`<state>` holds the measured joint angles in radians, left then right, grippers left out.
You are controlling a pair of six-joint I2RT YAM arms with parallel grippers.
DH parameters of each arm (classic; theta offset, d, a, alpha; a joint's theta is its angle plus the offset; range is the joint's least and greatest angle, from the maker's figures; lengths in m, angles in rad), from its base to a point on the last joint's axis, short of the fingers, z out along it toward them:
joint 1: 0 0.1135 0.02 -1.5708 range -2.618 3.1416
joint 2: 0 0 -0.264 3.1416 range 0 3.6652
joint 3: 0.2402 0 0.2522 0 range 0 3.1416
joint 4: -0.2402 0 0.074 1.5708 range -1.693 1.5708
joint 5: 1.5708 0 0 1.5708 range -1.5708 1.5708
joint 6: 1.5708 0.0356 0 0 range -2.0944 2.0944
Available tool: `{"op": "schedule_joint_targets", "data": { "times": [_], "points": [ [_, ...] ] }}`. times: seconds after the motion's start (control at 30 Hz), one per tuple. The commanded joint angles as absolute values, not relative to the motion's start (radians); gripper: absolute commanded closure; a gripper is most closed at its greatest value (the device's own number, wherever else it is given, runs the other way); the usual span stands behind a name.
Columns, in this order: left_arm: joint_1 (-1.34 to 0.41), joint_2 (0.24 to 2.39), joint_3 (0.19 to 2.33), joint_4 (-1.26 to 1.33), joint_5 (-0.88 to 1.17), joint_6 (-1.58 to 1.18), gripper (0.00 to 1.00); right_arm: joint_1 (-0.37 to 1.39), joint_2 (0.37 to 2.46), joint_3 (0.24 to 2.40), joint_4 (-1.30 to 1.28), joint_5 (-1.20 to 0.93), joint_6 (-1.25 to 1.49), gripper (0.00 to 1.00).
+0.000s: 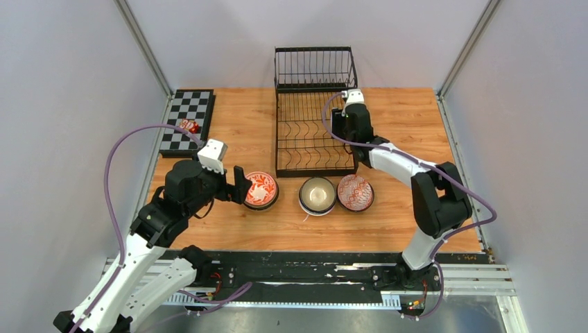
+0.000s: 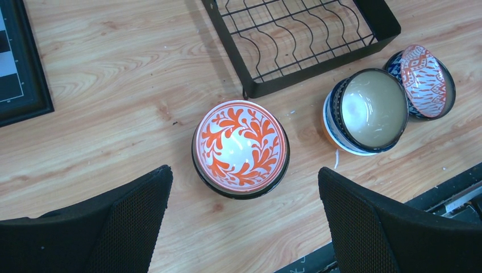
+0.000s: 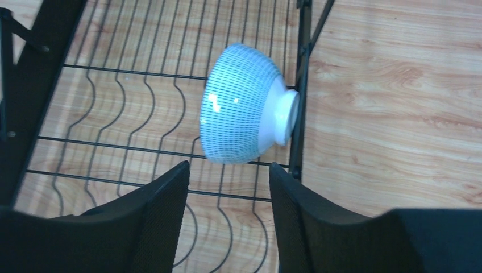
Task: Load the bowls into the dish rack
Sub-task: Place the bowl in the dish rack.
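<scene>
A: Nearest, the left tool [image 2: 244, 173] hangs wide, holding nothing, near the orange floral bowl [image 2: 241, 147] on the desk [image 2: 113, 114]. It should drop one finger inside the rim, then close.

B: Farther off, the right tool [image 3: 228, 165] stands partly spread; the blue bowl [image 3: 241, 105] sits on edge in the dish rack [image 3: 299, 85], seemingly untouched.

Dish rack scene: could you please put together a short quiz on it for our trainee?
1. True or false: the blue-patterned bowl lies on its side in the dish rack.
2. Fill in: in the top view, the checkerboard lies to the rack's ___.
3. What sits just ahead of the open left end effector? A: orange floral bowl; B: blue-patterned bowl; C: checkerboard.
Key: 1 true; 2 left; 3 A.
</scene>
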<state>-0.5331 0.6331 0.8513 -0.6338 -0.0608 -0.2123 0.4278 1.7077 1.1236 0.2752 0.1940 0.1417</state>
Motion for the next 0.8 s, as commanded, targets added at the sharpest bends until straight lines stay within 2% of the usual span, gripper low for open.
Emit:
{"op": "schedule_joint_targets", "data": {
  "times": [0.0,0.17,0.23,0.77],
  "points": [
    [-0.529,0.621,0.838,-0.626,-0.067,-0.199,0.0,0.471,1.694,1.129,0.265,0.181,0.177,0.51],
    [-0.529,0.618,0.838,-0.627,-0.069,-0.199,0.0,0.495,1.748,1.203,0.237,0.165,0.196,0.88],
    [-0.529,0.619,0.838,-0.628,-0.069,-0.199,0.0,0.505,1.774,1.231,0.232,0.164,0.197,0.97],
    [-0.529,0.626,0.838,-0.629,-0.074,-0.199,0.0,0.531,1.968,1.403,0.18,0.229,0.2,0.97]
  ]
}}
